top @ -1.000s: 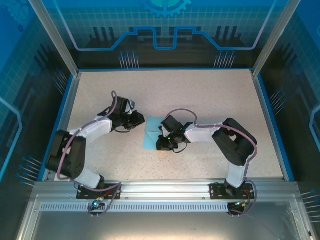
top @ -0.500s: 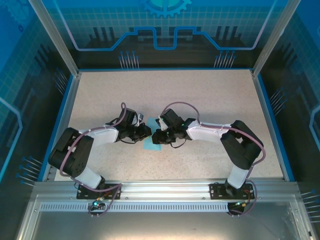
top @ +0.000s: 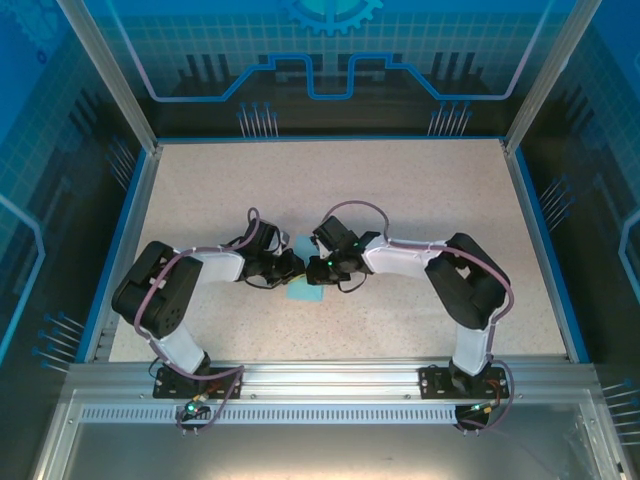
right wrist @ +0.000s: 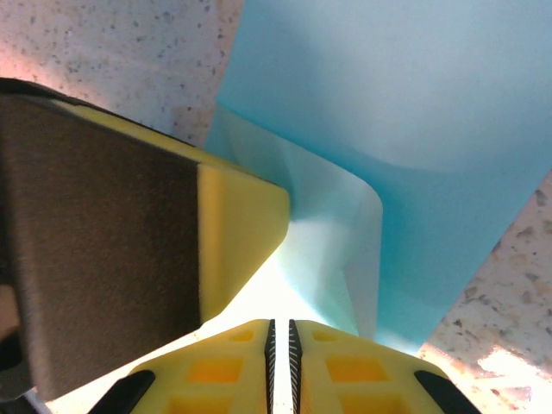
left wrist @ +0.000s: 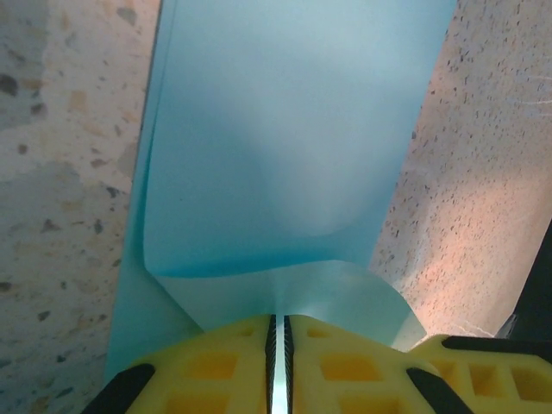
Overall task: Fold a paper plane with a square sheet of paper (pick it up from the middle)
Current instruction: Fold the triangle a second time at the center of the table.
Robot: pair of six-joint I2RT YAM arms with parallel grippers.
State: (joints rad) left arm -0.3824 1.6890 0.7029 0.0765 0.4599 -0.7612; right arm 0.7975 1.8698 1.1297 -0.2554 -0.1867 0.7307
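Pinching low at the bottom of the left wrist view, my left fingers [left wrist: 287,336] are pressed together with a thin sliver of light-blue paper between them. The square sheet of paper [top: 298,291] lies at the centre of the counter [top: 420,190], just below where my two wrists meet in the overhead view. It is not flat: a flap curls up off the lower layer into my left pinch, while the rest runs toward the top of that frame.

Further right, my right fingers [right wrist: 295,338] are likewise closed at the bottom of their own view, and the pale curled edge of the same flap runs down into them. One left finger fills the left half of that frame, very near my right ones.

I judge the main danger to be that closeness. Both pinches hold one small raised stretch of thin paper, so any pull apart, or a twist by one wrist alone, could tear it or crumple it. An uneven lay-down would set the crease crooked. Nothing pins the lower layer, so it may slide on the counter as I move. My fingers could also knock each other and lose the edge.
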